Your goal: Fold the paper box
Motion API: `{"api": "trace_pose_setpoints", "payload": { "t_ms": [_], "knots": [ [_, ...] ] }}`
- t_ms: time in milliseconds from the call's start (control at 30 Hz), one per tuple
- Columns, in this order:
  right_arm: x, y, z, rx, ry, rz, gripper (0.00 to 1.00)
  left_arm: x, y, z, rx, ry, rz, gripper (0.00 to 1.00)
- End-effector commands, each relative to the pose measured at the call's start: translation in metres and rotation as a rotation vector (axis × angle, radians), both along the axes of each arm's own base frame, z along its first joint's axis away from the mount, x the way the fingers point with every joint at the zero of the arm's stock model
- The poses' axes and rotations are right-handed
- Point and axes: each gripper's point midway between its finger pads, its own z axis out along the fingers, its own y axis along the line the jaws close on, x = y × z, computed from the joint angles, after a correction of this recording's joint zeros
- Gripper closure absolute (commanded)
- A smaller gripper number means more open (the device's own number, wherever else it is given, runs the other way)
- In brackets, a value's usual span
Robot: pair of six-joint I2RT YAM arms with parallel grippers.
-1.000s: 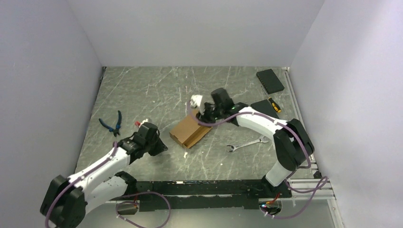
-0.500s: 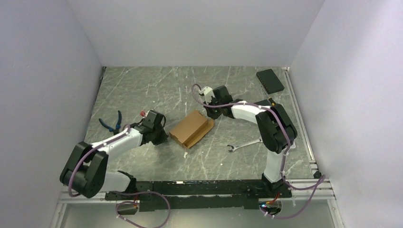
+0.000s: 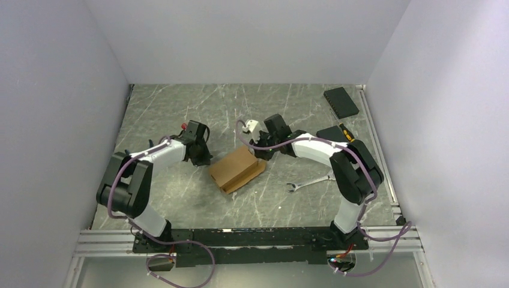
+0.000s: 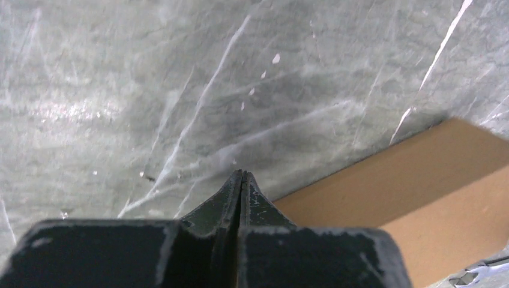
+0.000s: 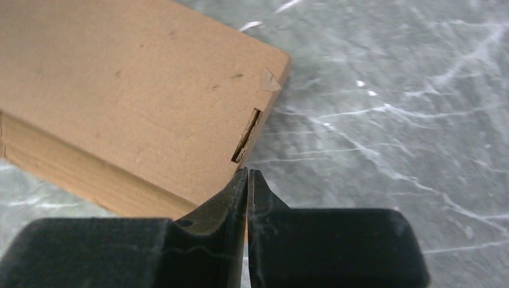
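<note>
The left end effector (image 4: pixel 241 174) and right end effector (image 5: pixel 247 171) sat closed, empty, beside the box (image 3: pixel 237 169); a push could skid it, not fold it

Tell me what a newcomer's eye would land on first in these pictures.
First, the brown paper box, lying mid-table and bright against the grey marbled table. Next, the two grippers flanking it, both shut: the left gripper near the box's left corner, the right gripper at its far right corner. A wrench lies on the table to the right of the box.
</note>
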Motion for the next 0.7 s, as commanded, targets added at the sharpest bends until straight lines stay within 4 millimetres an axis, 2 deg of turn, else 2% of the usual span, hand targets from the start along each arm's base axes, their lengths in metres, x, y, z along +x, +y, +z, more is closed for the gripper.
{"api": "trace_pose_setpoints", "payload": {
  "t_ms": [0, 133, 200, 300, 400, 467, 533, 600, 667],
  "knots": [
    [-0.028, 0.009, 0.018, 0.023, -0.031, 0.125, 0.92, 0.013, -0.004, 0.004, 0.011, 0.003, -0.079, 0.95],
    [-0.045, 0.004, 0.013, 0.007, -0.009, 0.146, 0.91, 0.024, -0.007, 0.005, 0.006, 0.005, -0.098, 0.96],
    [-0.046, -0.001, 0.015, -0.003, -0.022, 0.134, 0.90, 0.029, -0.005, 0.011, 0.019, 0.001, -0.103, 0.96],
    [-0.037, -0.007, 0.031, 0.014, -0.065, 0.114, 0.84, 0.041, 0.010, 0.032, 0.094, -0.058, -0.079, 0.97],
    [-0.026, -0.012, 0.050, 0.049, -0.097, 0.103, 0.76, 0.038, 0.024, 0.060, 0.135, -0.125, -0.054, 0.97],
    [-0.018, -0.013, 0.062, 0.080, -0.119, 0.085, 0.65, 0.027, 0.027, 0.076, 0.115, -0.172, -0.043, 0.93],
    [-0.014, -0.009, 0.072, 0.131, -0.094, 0.074, 0.47, 0.010, 0.026, 0.085, 0.062, -0.205, -0.031, 0.88],
    [-0.016, 0.003, 0.080, 0.225, 0.010, 0.057, 0.32, -0.010, 0.023, 0.088, -0.006, -0.219, -0.024, 0.83],
    [-0.019, 0.021, 0.085, 0.322, 0.139, 0.078, 0.20, -0.032, 0.017, 0.094, -0.099, -0.241, -0.019, 0.76]
  ]
}}
